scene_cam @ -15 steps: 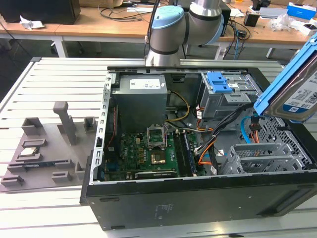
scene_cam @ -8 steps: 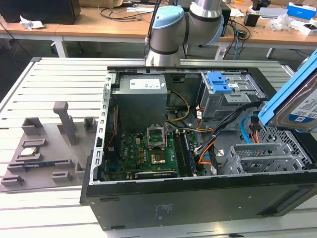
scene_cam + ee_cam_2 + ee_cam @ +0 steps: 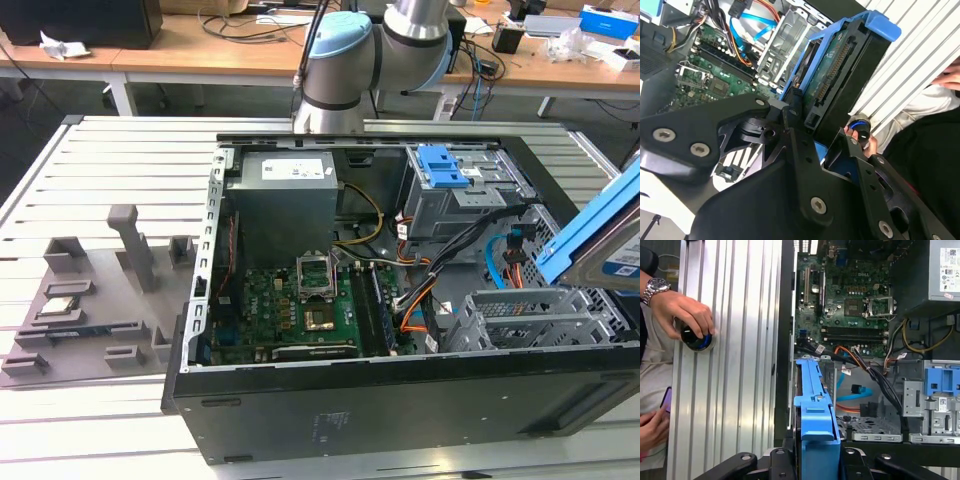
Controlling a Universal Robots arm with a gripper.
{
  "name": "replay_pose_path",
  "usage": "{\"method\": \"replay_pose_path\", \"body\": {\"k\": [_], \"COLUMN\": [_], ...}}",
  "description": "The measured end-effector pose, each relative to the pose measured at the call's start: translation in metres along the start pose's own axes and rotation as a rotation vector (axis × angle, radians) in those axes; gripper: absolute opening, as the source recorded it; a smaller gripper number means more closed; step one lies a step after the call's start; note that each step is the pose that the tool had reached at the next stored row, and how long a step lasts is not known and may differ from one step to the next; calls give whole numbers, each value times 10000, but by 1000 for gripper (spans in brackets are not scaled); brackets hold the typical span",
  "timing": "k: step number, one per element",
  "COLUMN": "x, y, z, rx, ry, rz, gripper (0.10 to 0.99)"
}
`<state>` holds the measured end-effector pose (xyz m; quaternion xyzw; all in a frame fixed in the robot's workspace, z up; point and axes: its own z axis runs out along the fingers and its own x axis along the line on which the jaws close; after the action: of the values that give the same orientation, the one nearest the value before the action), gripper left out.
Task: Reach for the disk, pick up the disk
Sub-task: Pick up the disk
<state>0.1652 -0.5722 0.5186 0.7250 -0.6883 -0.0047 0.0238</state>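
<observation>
The gripper (image 3: 807, 122) has its black jaws clamped on the disk (image 3: 840, 75), which sits edge-up in its blue bracket between the fingers (image 3: 790, 130). In the exterior view the disk (image 3: 598, 240) hangs tilted above the open computer case (image 3: 400, 390), at the exterior view's right. The green board (image 3: 290, 310) lies inside the case, and a person's hand (image 3: 687, 315) rests on a small round knob (image 3: 697, 340) on the slatted table (image 3: 740, 390).

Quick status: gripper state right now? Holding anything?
Gripper: jaws shut on the disk, held on edge above the open computer case.
</observation>
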Motion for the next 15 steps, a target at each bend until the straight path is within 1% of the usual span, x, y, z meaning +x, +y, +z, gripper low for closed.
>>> {"method": "replay_pose_path", "body": {"k": [8,9,10,11,12,13,14,15], "x": [163,193,209,186,186,186,186,186], "y": [8,7,5,3,3,2,2,3], "z": [25,73,145,172,171,172,171,172], "rx": [-2,-2,-2,7,11,17,24,30], "ry": [34,35,34,-128,-219,-328,-472,-576], "rz": [2,2,2,-4,-9,-14,-20,-23], "gripper": [369,369,369,369,369,369,369,369]}}
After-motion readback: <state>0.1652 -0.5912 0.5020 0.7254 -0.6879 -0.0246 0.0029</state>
